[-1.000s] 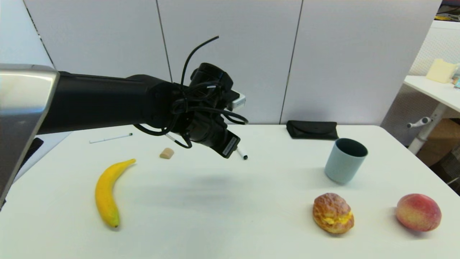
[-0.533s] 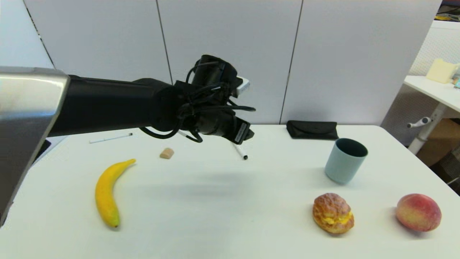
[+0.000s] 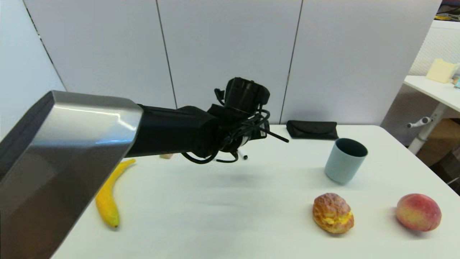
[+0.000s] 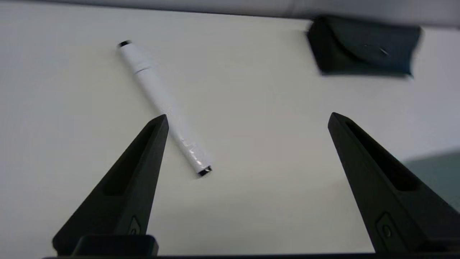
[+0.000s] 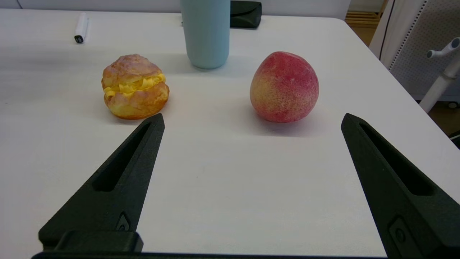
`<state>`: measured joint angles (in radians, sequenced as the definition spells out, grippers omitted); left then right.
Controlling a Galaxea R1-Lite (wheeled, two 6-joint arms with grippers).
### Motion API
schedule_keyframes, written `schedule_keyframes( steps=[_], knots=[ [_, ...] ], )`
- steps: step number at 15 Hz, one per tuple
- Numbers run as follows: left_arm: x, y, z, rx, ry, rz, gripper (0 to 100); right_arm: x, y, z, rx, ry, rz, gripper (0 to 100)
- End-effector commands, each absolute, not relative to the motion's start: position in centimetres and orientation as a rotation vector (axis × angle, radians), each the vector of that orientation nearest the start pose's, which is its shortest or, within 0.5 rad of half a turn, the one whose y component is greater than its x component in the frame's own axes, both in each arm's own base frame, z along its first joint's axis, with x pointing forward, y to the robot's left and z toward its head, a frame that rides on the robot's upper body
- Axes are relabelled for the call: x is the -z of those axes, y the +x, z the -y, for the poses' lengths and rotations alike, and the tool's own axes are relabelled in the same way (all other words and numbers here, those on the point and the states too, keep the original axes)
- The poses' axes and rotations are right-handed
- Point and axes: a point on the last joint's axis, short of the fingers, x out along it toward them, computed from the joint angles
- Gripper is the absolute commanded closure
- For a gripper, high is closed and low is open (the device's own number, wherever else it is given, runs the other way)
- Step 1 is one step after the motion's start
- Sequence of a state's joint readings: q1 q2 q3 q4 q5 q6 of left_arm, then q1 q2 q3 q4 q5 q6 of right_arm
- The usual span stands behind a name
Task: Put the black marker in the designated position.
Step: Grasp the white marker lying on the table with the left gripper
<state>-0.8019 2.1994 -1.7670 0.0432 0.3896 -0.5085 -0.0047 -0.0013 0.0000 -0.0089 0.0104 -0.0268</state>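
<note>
The left claw point(image 4: 248, 118) hangs above the white worktop point(image 3: 230, 216), reaching out from the left arm toward the far middle of the surface. Its two black fingers point(image 4: 143, 158) are spread wide and grasp nothing. The black marker point(image 4: 163, 104) lies flat on the worktop just under and ahead of this claw, slanting across the line of one finger, whose tip overlaps its white barrel in the wrist view; whether they touch cannot be told. In the head view only a short stub of the marker peeks out below the wrist. A black pouch point(image 3: 312, 129) lies farther out from the claw, by the wall.

The right claw point(image 5: 251, 118) is low over the near right of the worktop, its fingers also released wide and empty. Ahead of it sit a cream puff point(image 5: 134, 86) and a peach point(image 5: 284, 86), with a pale blue cup point(image 5: 205, 32) beyond them. A banana point(image 3: 106, 201) lies well away on the left arm's side.
</note>
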Motion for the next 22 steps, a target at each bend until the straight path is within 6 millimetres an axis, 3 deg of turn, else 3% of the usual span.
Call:
schedule_keyframes(
  steps=[1,6,10,19,22],
  knots=[
    [-15.9,32.6,32.7,-0.041,-0.308,-0.451,0,-7.6,-2.3,0.0,-0.006,-0.028,0.009,0],
    [-14.0,32.3,32.9,-0.129,-0.321,-0.487,0,-7.6,-2.3,0.0,-0.006,-0.028,0.009,0],
    [-14.2,32.8,33.9,-0.079,-0.252,-0.479,0,-7.6,-2.3,0.0,-0.008,-0.028,0.009,0],
    [-12.2,33.8,35.1,0.016,-0.020,-0.510,0,-7.6,-2.3,0.0,-0.006,-0.028,0.009,0],
    [-11.4,34.3,35.7,0.018,-0.014,-0.509,0,-7.6,-2.3,0.0,-0.006,-0.028,0.009,0]
  ],
)
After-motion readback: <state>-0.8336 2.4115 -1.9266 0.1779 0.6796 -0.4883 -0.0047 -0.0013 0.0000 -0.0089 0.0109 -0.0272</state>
